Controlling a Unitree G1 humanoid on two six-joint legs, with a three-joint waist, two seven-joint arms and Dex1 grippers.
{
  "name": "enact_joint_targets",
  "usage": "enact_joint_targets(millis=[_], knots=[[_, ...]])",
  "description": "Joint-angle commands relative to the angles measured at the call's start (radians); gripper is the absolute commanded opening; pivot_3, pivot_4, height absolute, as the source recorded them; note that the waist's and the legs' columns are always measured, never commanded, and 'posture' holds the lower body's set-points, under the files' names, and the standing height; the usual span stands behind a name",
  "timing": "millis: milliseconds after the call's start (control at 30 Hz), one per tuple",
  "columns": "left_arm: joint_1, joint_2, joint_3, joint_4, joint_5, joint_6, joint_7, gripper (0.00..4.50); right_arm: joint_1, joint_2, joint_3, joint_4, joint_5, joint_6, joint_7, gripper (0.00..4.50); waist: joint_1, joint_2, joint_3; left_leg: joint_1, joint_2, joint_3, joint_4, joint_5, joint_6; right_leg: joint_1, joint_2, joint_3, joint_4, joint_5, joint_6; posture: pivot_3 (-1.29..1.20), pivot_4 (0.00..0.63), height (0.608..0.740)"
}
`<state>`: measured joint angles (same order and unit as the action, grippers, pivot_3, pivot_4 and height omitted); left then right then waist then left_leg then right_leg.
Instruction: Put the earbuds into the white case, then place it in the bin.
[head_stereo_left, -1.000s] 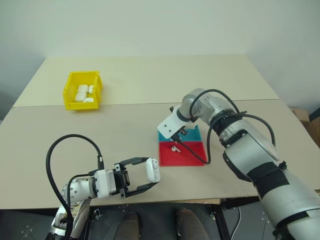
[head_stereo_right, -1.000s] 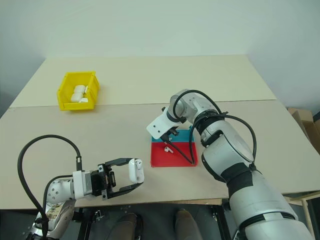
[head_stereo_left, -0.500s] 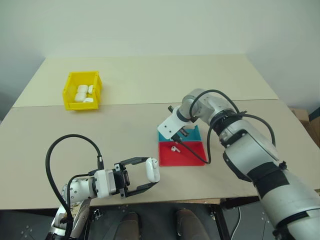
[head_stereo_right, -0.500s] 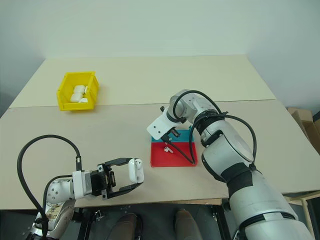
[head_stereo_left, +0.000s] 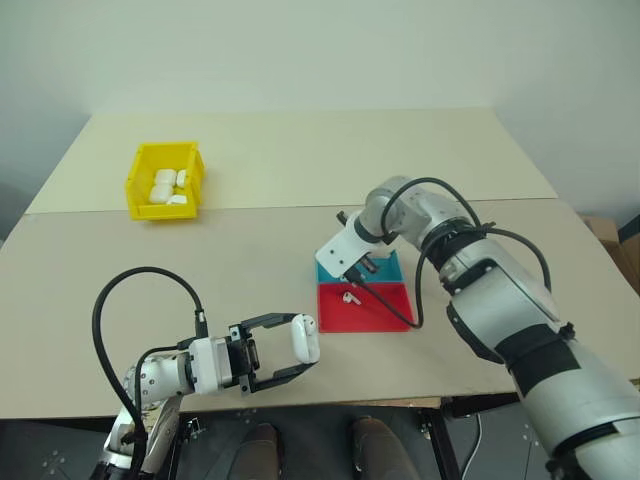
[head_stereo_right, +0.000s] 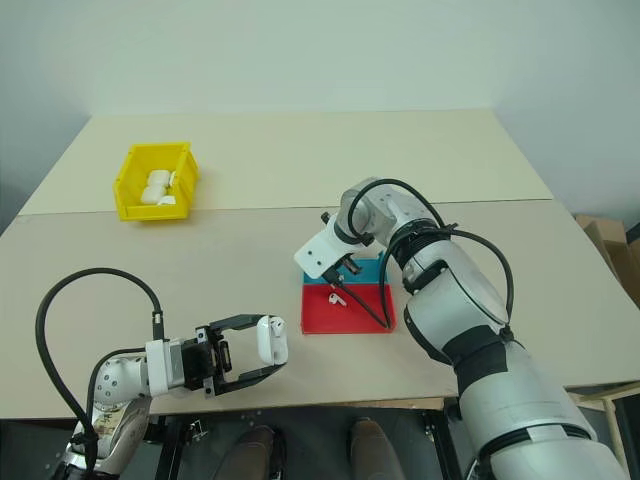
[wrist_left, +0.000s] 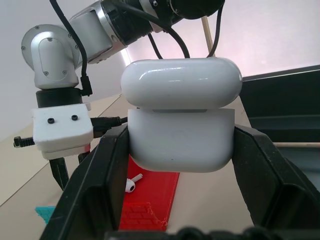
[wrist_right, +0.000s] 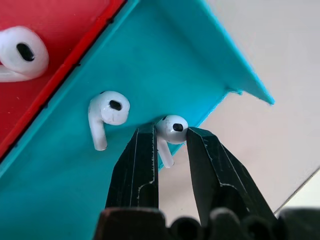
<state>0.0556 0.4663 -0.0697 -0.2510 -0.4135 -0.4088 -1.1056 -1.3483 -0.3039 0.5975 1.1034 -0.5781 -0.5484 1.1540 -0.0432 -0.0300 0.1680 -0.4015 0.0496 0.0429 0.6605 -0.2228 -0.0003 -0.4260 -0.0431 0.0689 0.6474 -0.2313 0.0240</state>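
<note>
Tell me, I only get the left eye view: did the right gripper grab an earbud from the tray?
Observer: Yes. The right wrist view shows the right gripper pinching one earbud by its head.
Operator: Are there more in the blue part?
Observer: A second earbud lies in the blue compartment.
Operator: And the case?
Observer: The left wrist view shows the left gripper clamping the white case by its lower half, with the lid above its fingers.

Bin (head_stereo_left: 166, 180) far left of tray (head_stereo_left: 364, 294)
</note>
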Motion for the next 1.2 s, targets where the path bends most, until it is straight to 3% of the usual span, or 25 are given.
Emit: enact_joint_targets(millis=[33,233,400,533,633,800,1200], knots=[[-0.059,-0.046,0.004,-0.027,-0.037,0.030,0.076,2.76,0.003,-0.061,-0.174,-0.213,0.161,0.184,0.014,0.67,0.004,0.000,0.000,-0.001,0.000,-0.001,0.000,0.000,0.000,0.000,0.000,0.000,0.000,0.000,0.000,0.00,0.150,0.740],[-0.159,-0.104,0.005,-0.115,-0.165,0.191,0.180,2.76,0.247,-0.216,-0.524,-0.973,0.518,0.829,0.103,0.67,0.030,0.000,0.000,-0.006,0.000,-0.005,0.000,0.000,0.000,-0.001,0.000,-0.004,-0.003,0.000,0.001,0.00,0.150,0.740],[-0.203,-0.105,0.019,-0.159,-0.280,0.322,0.206,2.76,0.452,-0.307,-0.766,-1.480,0.866,1.263,0.078,0.67,0.029,0.000,0.000,-0.007,-0.001,-0.006,0.000,-0.001,0.001,0.000,-0.001,-0.004,-0.006,0.000,0.002,0.00,0.150,0.740],[-0.217,-0.090,0.034,-0.164,-0.351,0.372,0.148,2.76,0.561,-0.241,-0.984,-1.702,1.229,1.524,-0.064,0.67,0.018,0.000,0.000,-0.003,0.000,-0.006,0.000,-0.001,0.001,0.002,0.001,-0.003,-0.005,0.000,0.002,0.00,0.150,0.740],[-0.220,-0.073,0.039,-0.188,-0.398,0.431,0.137,2.76,0.660,-0.181,-1.095,-1.791,1.495,1.597,-0.190,0.67,0.016,0.000,0.000,-0.001,0.000,-0.006,0.000,-0.001,0.001,0.004,0.002,-0.003,-0.004,0.000,0.002,0.00,0.150,0.740],[-0.244,-0.098,0.031,-0.167,-0.391,0.438,0.111,2.76,0.767,-0.177,-1.061,-1.843,1.723,1.598,-0.383,0.67,0.015,0.000,0.000,0.000,-0.001,-0.005,0.001,0.000,0.002,0.005,0.002,-0.001,-0.005,-0.003,0.007,0.00,0.150,0.740],[-0.282,-0.173,0.014,-0.117,-0.358,0.425,0.065,2.76,0.779,-0.199,-0.877,-1.796,1.858,1.520,-0.570,0.67,0.009,0.000,0.000,-0.004,-0.001,-0.006,0.001,0.000,0.002,0.003,0.002,-0.001,-0.007,-0.003,0.007,0.00,0.150,0.740]])
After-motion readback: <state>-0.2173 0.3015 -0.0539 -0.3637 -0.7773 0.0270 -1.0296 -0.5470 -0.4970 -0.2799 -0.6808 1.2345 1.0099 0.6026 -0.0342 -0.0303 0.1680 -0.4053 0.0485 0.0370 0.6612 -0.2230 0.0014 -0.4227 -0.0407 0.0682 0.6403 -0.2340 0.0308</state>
